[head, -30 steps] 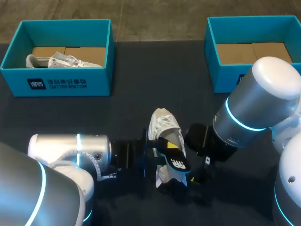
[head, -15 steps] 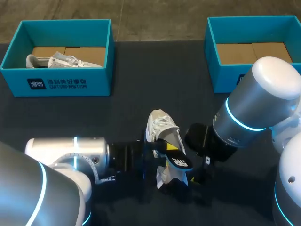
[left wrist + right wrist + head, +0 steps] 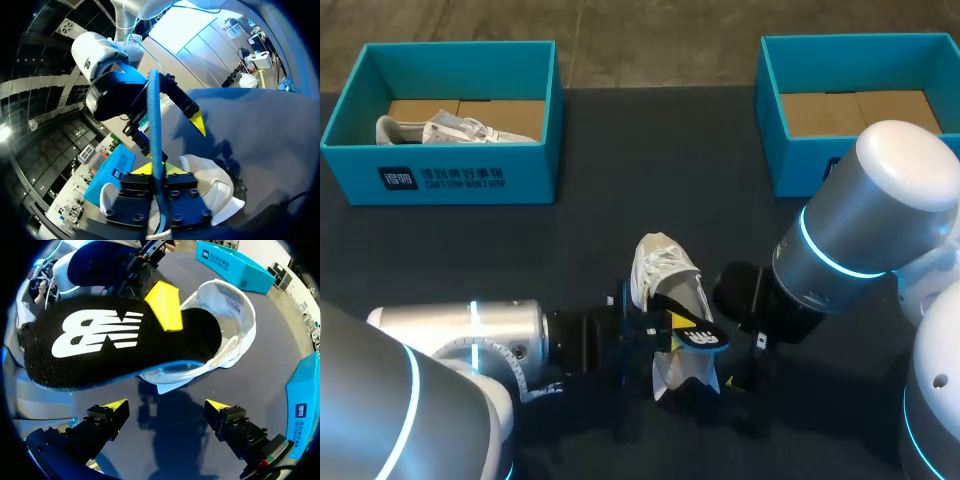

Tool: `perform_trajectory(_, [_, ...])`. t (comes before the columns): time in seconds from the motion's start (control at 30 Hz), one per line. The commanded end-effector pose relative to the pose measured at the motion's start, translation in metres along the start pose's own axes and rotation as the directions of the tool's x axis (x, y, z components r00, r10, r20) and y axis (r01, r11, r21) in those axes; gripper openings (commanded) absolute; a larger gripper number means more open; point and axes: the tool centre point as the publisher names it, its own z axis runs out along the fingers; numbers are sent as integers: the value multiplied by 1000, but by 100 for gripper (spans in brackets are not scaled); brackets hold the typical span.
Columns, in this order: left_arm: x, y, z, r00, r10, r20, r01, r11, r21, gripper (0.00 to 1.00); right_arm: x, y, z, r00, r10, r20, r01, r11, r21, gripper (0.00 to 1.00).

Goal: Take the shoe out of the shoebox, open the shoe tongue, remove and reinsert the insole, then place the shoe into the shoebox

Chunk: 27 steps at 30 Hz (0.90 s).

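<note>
A white shoe (image 3: 667, 268) lies on the dark table between my two arms, its opening turned toward the right wrist camera (image 3: 227, 315). The black insole (image 3: 698, 337) with a white logo (image 3: 97, 337) sticks out of the shoe's opening, off the table. My left gripper (image 3: 665, 325) is shut on the insole's edge; in the left wrist view the insole (image 3: 155, 130) runs edge-on between the two yellow tips (image 3: 156, 170). My right gripper (image 3: 166, 405) stands open just short of the shoe and below the insole, with nothing between its fingers.
A teal shoebox (image 3: 440, 175) at the back left holds another pale shoe (image 3: 450, 130). A second teal shoebox (image 3: 770, 150) at the back right shows only its cardboard floor. My right arm's big elbow (image 3: 880, 210) hangs over the table's right side.
The left gripper's fingers have closed onto the insole. The insole has tipped slightly and slid a little to the right. The right arm has kept still.
</note>
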Motion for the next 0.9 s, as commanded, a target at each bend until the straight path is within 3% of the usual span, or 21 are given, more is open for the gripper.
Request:
perform_trajectory(0.03, [3,-2,-1,1000,8,1,-8,1000,-7,0,1,-1,0,1000,0,-1,0,1000,-3,100])
perform_trajectory(0.9, [4,28,10,998,61,7,-61,994,-91,0,1,-1,0,1000,0,-1,0,1000,-3,100])
